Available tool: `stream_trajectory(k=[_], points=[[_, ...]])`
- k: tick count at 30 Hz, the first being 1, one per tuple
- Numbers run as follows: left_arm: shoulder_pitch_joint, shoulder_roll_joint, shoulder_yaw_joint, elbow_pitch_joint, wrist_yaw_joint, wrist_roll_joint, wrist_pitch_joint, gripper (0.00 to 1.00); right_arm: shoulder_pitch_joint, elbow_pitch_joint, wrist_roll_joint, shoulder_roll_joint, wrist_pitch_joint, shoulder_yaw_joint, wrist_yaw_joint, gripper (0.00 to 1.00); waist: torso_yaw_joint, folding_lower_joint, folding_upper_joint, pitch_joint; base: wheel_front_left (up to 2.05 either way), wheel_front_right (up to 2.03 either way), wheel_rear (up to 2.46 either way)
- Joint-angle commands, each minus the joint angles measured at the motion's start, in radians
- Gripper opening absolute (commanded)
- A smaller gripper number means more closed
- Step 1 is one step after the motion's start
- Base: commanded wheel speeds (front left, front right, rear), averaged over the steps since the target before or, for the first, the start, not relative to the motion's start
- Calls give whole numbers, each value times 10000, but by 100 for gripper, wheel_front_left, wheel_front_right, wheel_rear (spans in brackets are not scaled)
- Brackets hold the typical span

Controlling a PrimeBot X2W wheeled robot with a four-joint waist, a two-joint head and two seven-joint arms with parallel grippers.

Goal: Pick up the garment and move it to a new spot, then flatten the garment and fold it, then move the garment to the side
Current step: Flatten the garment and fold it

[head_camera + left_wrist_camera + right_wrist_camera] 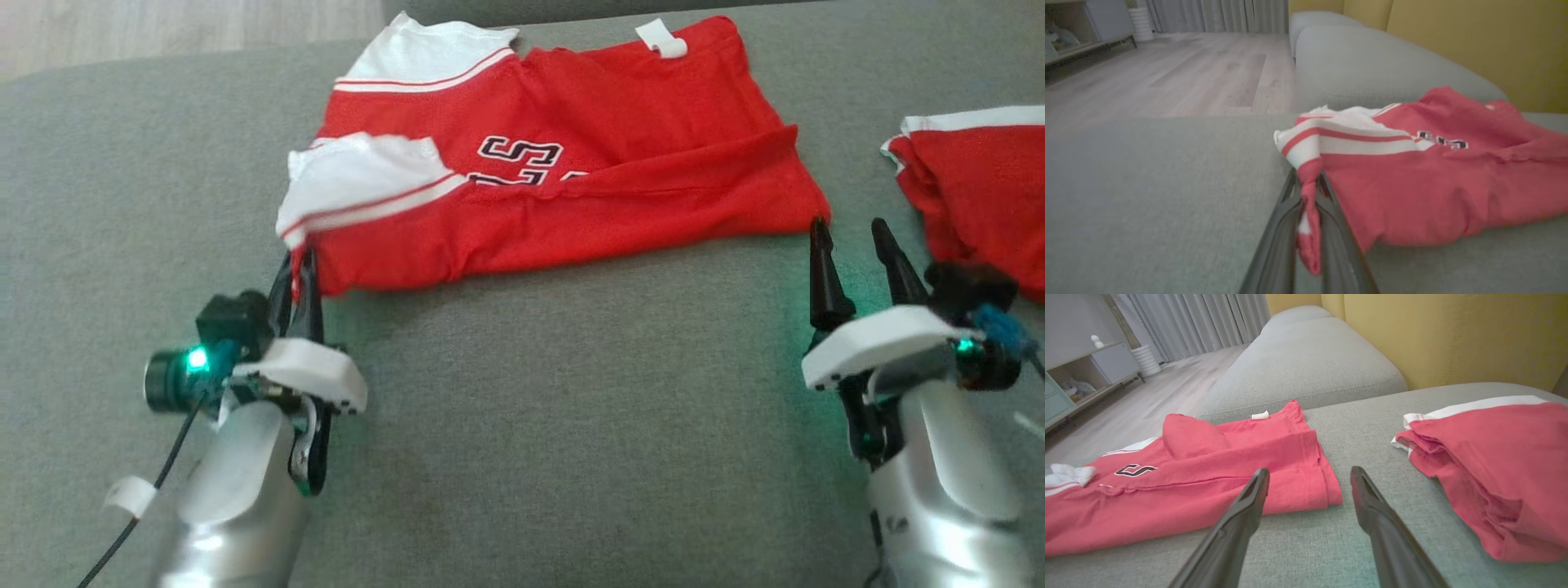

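The garment point(571, 171) is a red jersey with white sleeves and dark numerals, lying partly folded on the grey couch seat point(522, 408). My left gripper point(298, 265) is shut on the garment's near left corner, by the white sleeve. In the left wrist view the red cloth point(1308, 204) is pinched between the dark fingers point(1274, 241) and hangs down between them. My right gripper point(853, 233) stands open just off the garment's near right corner. In the right wrist view that corner point(1327, 490) shows between the open fingertips, nearer the right one, not yet gripped.
A second red garment with white trim point(980, 180) lies folded at the right edge of the seat, close to my right gripper. Beyond the couch are a wooden floor point(1188, 77), curtains, a low cabinet point(1081, 379) and a yellow wall point(1453, 335).
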Motion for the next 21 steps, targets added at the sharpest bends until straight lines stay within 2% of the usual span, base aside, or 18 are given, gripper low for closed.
stream_trajectory(k=[1,10,18,21], points=[[-342,324,290,-747,56,137,-239,0,-599,19,-267,10,311,60,-7,100,126,0,-1,-49,0,0,0],[-225,345,18,-2704,122,565,-369,0,-2266,2248,-1870,10,1991,-1052,-7,100,511,0,-1,218,0,0,0],[-96,234,-474,-3162,53,758,-268,0,-3273,3564,-4199,10,2833,-2350,-7,100,954,0,-1,427,0,0,0],[-78,221,-542,-3173,22,748,-247,0,-3378,3838,-4551,10,2967,-2483,-7,100,1059,0,-1,438,0,0,0]])
